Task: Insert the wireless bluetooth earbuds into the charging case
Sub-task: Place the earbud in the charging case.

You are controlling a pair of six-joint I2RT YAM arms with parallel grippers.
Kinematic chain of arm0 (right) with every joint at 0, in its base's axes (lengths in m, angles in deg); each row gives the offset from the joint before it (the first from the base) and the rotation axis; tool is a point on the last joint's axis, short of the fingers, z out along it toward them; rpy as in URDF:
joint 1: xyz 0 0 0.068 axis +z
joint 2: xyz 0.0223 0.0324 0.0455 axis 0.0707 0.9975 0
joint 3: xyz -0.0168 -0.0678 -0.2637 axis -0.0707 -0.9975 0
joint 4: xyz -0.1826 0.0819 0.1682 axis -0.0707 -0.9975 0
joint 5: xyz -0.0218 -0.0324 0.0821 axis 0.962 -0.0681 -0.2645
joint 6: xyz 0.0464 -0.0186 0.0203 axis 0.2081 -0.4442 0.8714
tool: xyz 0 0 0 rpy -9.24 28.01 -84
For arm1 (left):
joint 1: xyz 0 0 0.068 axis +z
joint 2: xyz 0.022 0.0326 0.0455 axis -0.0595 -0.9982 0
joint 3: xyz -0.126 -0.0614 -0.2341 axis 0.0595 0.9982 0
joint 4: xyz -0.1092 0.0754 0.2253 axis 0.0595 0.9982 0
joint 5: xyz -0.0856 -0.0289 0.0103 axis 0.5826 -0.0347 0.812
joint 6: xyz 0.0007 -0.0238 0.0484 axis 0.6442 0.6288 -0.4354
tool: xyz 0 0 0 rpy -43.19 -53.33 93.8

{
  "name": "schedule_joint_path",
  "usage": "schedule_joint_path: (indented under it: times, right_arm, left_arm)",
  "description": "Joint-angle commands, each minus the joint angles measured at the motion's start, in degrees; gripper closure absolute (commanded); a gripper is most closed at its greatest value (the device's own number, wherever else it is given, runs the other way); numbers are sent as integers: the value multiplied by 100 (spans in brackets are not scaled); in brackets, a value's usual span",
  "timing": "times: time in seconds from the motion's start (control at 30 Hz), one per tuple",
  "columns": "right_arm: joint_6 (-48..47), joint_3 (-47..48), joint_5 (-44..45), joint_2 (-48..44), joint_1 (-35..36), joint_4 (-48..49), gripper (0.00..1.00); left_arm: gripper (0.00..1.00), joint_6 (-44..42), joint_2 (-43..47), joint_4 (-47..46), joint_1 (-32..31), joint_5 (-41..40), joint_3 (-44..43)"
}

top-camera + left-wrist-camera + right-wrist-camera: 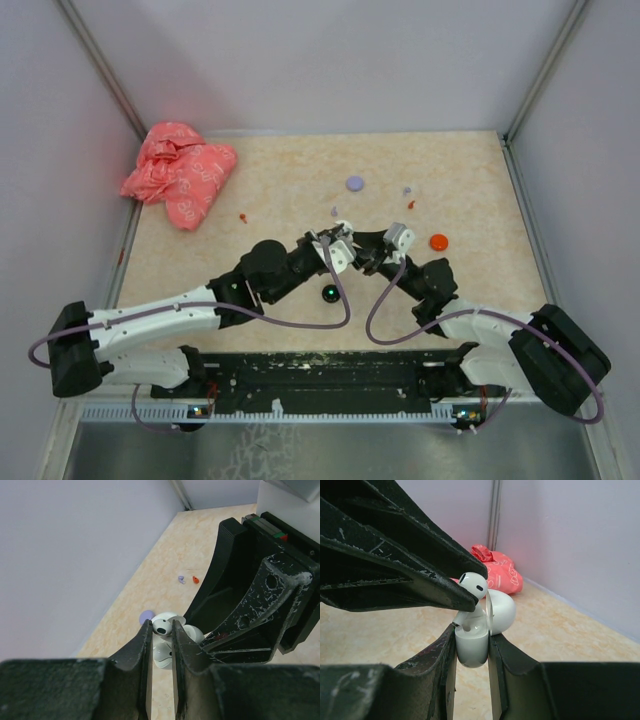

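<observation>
Both arms are reaching in from the bottom corners of the top view and are bent toward each other, the left arm point(160, 318) from the lower left and the right arm point(480, 325) from the lower right. The wrists are brought together just above the middle of the frame.

The left gripper point(161, 626) is seen almost pressed together, with the white earbud point(473, 584) pinched by its head between the jaws. The right gripper point(471, 641) is drawn slightly wider. The charging case point(471, 649) is clamped between its fingers and held upright, mouth facing up, with the lid point(501, 611) swung open toward the right of the right wrist view.

The earbud is held directly over the case at centre frame. Its head is uppermost and its stem is pointed down and slightly left, with the tip at the mouth of the case. The long axis is close to upright. Whether the stem is seated cannot be told.

Above centre in the left wrist view, a lilac earbud point(181, 579) and an orange-red earbud point(195, 579) are seen side by side on the table point(165, 555). A lilac disc point(147, 615) is seen by the left fingertip. A pink bag point(180, 182) is seen in the upper left of the top view.
</observation>
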Motion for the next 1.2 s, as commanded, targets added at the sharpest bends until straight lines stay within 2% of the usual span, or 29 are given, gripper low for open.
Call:
schedule_joint_path:
  times: [0.0, 0.77, 0.97, 1.17]
  right_arm:
    - [62, 231, -77, -73, 18, 361, 100]
    - [142, 262, -77, -154, 16, 371, 100]
    - [142, 247, -7, -177, 17, 371, 100]
    - [150, 256, 27, -179, 17, 371, 100]
  left_arm:
    - [80, -340, -11, -102, -78, -328, 1]
    - [80, -954, -314, 166, -379, -893, -99]
    - [79, -1172, -379, 193, -540, -1136, -96]
    - [74, -1088, -259, 315, -646, -1050, -78]
